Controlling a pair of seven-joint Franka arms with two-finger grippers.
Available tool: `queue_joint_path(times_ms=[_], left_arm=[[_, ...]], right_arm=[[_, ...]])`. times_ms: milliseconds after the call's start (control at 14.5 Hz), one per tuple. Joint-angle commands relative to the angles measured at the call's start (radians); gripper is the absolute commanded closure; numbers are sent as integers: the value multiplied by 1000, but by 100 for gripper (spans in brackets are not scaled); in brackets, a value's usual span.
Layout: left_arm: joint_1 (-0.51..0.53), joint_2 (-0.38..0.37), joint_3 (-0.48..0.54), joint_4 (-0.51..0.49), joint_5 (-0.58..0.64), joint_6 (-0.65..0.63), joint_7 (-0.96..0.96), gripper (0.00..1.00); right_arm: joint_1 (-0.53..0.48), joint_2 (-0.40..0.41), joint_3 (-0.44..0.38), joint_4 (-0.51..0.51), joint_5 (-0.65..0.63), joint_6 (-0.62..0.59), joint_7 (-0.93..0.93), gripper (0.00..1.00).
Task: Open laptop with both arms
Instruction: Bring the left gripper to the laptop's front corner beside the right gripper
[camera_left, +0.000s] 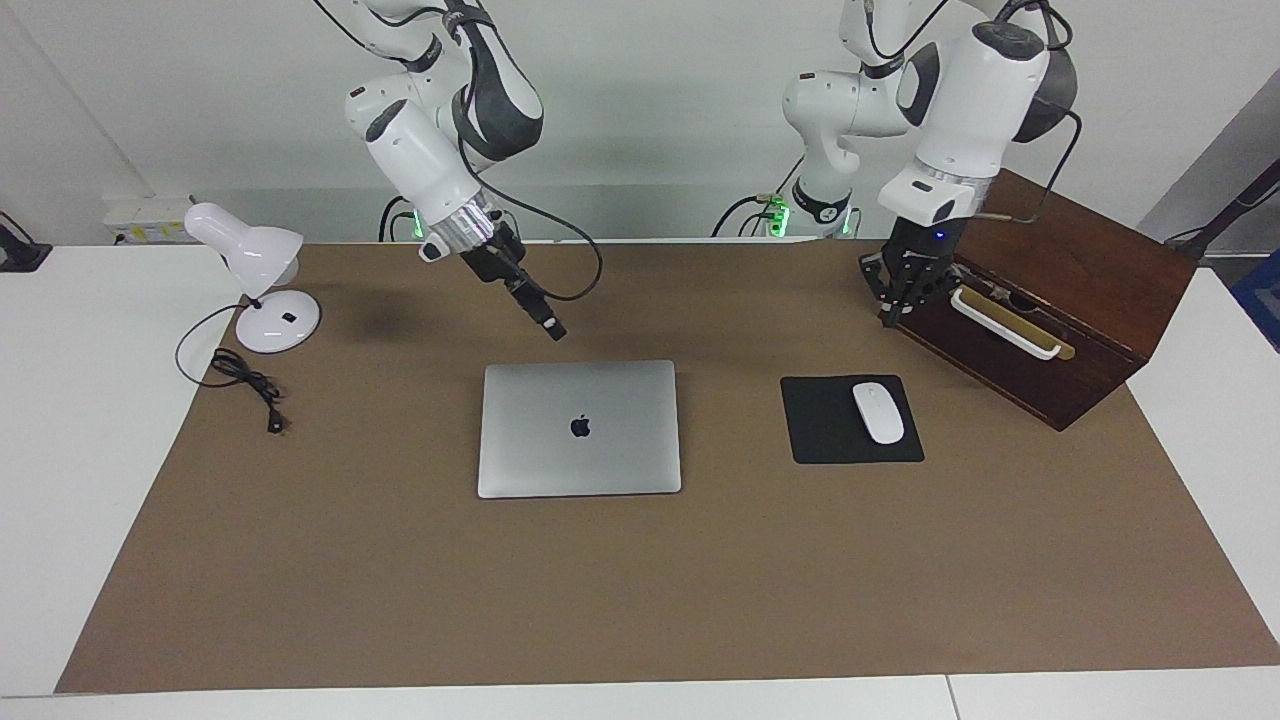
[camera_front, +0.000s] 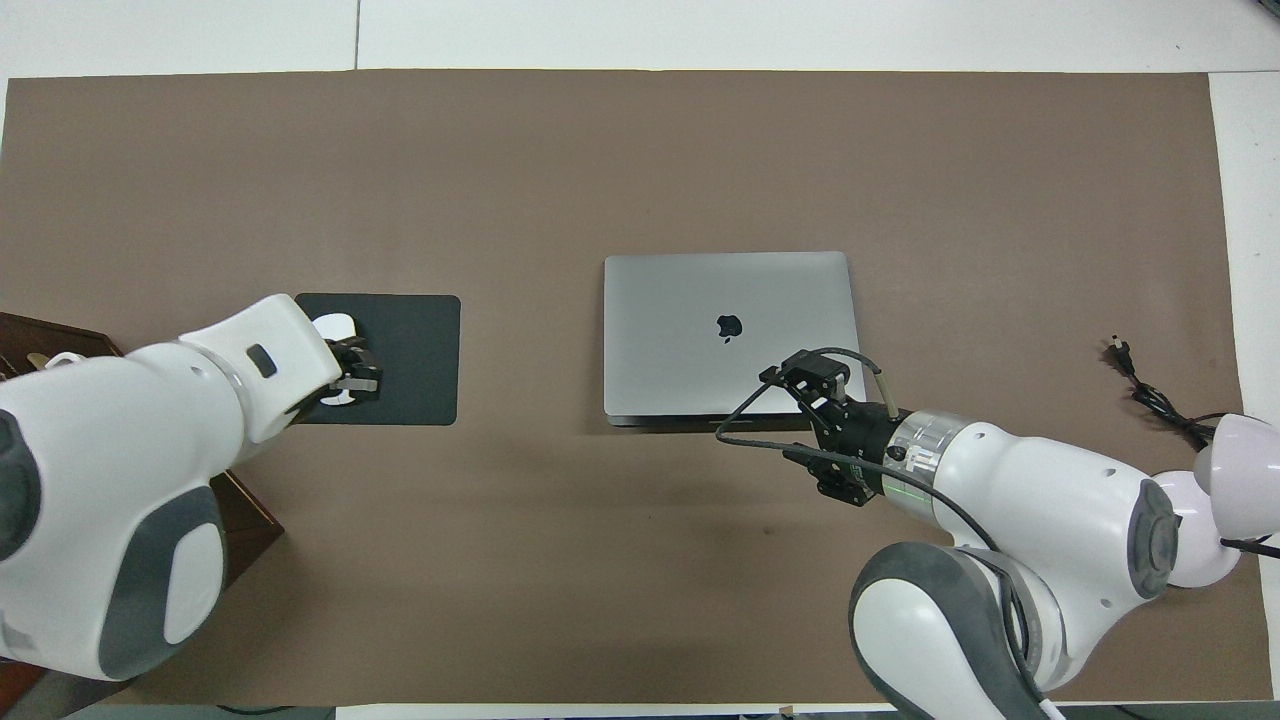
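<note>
Facing view shows the laptop (camera_left: 579, 428) lying closed and flat on the brown surface (camera_left: 400, 580), logo up. Right claw (camera_left: 553, 331) hangs just over the laptop's edge nearest the robots (probably lining up on the lid); whether it is apart or together I cannot tell. Left claw (camera_left: 893, 300) hovers toward the left arm's end from the laptop, its state likewise unclear.

- Table (camera_left: 60, 420): white top, largely covered by a brown mat (camera_left: 640, 580).
- Wall (camera_left: 650, 110): plain white, rising at the robots' end of the table.
- Power strip (camera_left: 145, 212): white, positioned at the wall's foot, toward the right arm's end.
- Lighting: even, with soft shadows on the mat.
</note>
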Motion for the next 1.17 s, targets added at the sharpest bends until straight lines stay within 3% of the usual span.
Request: queue_joint_path(times_ms=[0,138,414,621,828,1103], left_arm=[[-82,-46,15,-145,-17,189,27,100],[-137,-33,18,-220,-17,336,37,100],[-229,95,18,-286,-17,603,40,100],[-278,190,18,-318,-17,789,40,100],[-310,255,18,-320,-15,878,40,100],[-372,419,18,-317,-15,1096,26,100]], right_arm=[[48,29,0,-39,17,132,-4,0],[64,67,1,-46,17,207,-4,0],[122,115,1,-60,46,324,-7,0],[136,123,1,-60,72,332,-27,0],[136,149,1,-60,77,335,-42,0],[133,178,1,-53,80,340,-67,0]])
